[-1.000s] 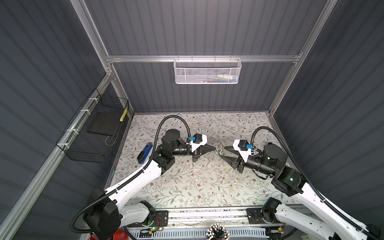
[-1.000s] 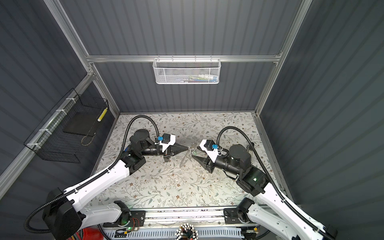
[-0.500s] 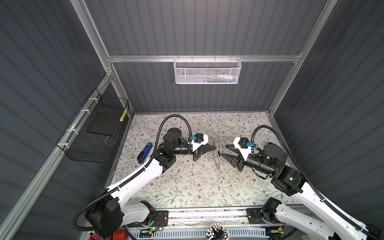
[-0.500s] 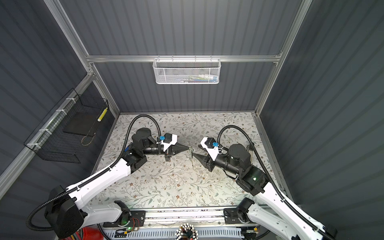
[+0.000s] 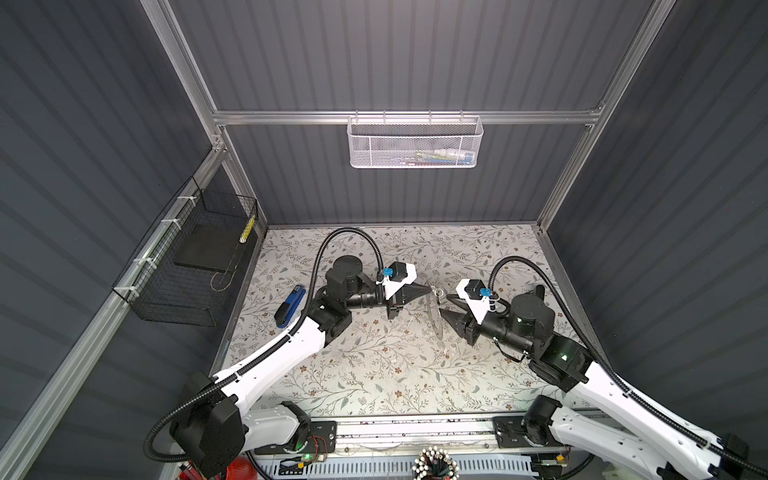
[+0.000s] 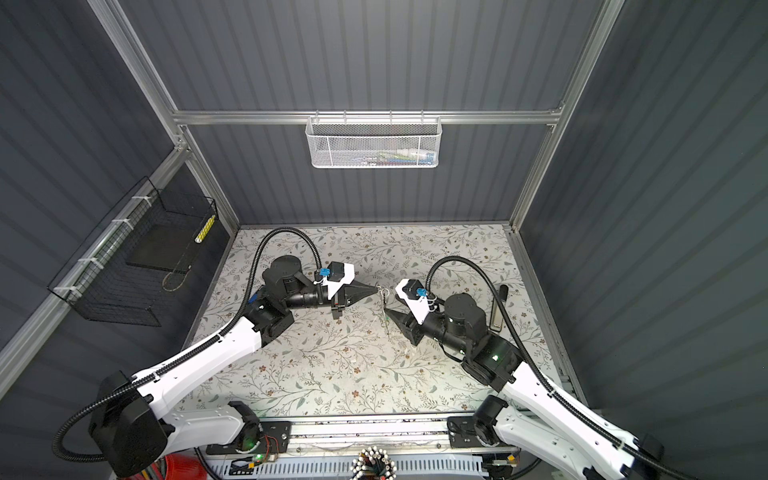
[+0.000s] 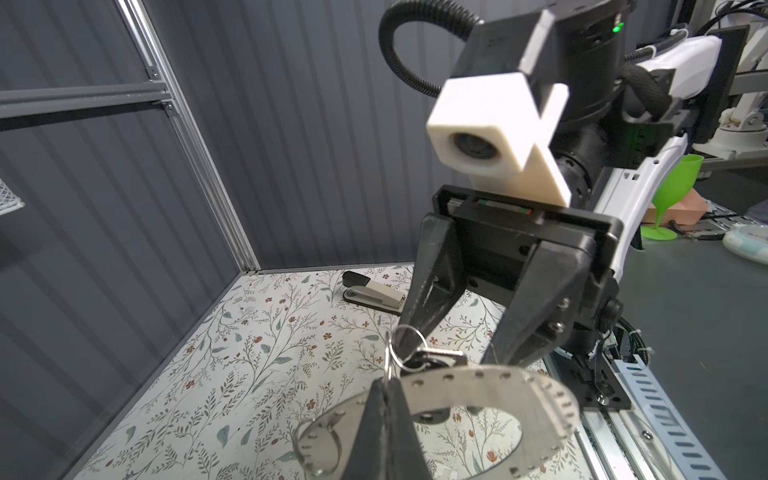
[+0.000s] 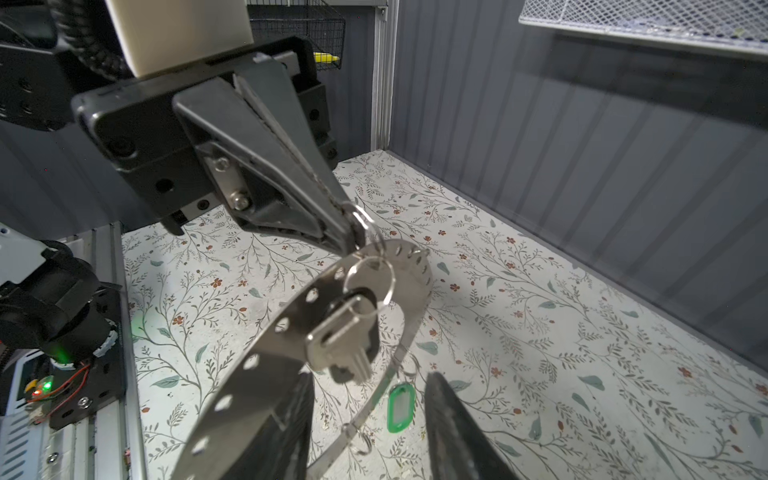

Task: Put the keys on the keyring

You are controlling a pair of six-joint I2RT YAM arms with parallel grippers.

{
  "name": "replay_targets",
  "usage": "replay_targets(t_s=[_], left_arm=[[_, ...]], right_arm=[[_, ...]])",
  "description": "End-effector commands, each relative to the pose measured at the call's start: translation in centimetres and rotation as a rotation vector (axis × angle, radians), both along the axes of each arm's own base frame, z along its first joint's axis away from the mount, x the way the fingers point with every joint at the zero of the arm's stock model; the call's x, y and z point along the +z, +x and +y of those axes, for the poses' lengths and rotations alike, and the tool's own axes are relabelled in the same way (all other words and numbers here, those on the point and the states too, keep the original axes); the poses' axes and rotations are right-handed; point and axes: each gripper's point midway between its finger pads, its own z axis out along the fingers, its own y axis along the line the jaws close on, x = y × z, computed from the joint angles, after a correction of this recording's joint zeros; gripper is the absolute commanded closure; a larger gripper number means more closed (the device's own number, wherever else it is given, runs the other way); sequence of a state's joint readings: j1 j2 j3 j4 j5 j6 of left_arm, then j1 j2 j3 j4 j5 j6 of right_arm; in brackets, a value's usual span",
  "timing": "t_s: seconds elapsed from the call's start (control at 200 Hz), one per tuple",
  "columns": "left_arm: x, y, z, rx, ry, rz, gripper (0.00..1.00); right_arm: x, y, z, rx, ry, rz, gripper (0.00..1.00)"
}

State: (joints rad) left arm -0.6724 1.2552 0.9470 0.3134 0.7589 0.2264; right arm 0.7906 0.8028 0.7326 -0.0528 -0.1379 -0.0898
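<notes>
1. Pinched in the tightly closed left gripper (image 8: 349, 239): the small split ring at the top rim of the upright keyring (image 8: 266, 345).
2. Just right of that keyring, the right gripper (image 7: 455, 347), jaws apart.
3. Dangling from the keyring's lower arc, the green tag key (image 8: 401, 401).
4. Underneath, a floral table (image 5: 374, 365), with a blue stapler (image 5: 289, 307) at its left edge.
5. Around, grey ribbed walls, with 1 white mesh basket (image 5: 413, 143) on the far one.

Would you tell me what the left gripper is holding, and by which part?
The left gripper pinches the large flat grey metal keyring by the small ring at its upper rim.
</notes>
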Motion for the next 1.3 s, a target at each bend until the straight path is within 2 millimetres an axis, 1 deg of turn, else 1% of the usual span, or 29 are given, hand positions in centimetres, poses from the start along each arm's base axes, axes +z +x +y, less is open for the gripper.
replay_targets(t_s=[0.0,0.11,0.25,0.39,0.495,0.66,0.795,0.936,1.061,1.186,1.296], left_arm=[[1.7,0.2,0.6,0.038,-0.049,-0.020,1.00],[2.0,0.2,0.7,0.047,-0.055,-0.018,1.00],[2.0,0.1,0.8,0.049,-0.057,-0.011,1.00],[1.8,0.4,0.9,0.067,-0.058,0.004,1.00],[1.9,0.5,0.6,0.061,-0.066,0.025,1.00],[2.1,0.5,0.6,0.059,-0.075,0.027,1.00],[2.2,0.3,0.4,0.032,-0.068,0.041,1.00],[1.9,0.0,0.1,-0.001,-0.061,0.063,1.00],[1.7,0.0,0.0,-0.002,-0.058,0.067,1.00],[2.1,-0.3,0.0,-0.020,-0.062,0.057,1.00],[2.6,-0.2,0.0,-0.017,-0.068,0.055,1.00]], right_arm=[[1.3,0.5,0.5,-0.033,0.020,-0.087,0.55],[1.7,0.8,0.9,-0.044,0.029,-0.110,0.55],[2.1,2.2,-0.3,-0.156,0.049,-0.106,0.60],[2.9,2.0,-0.1,-0.148,0.103,-0.120,0.66],[2.5,2.3,0.2,-0.148,0.087,-0.110,0.70],[2.3,1.9,0.8,-0.111,0.079,-0.115,0.78],[1.9,1.8,1.0,-0.095,0.066,-0.118,0.81],[2.1,1.7,1.1,-0.089,0.081,-0.129,0.86],[2.1,1.6,1.3,-0.078,0.087,-0.127,0.92],[1.8,1.5,1.1,-0.076,0.080,-0.116,1.00],[1.1,1.2,1.0,-0.058,0.062,-0.078,1.00]])
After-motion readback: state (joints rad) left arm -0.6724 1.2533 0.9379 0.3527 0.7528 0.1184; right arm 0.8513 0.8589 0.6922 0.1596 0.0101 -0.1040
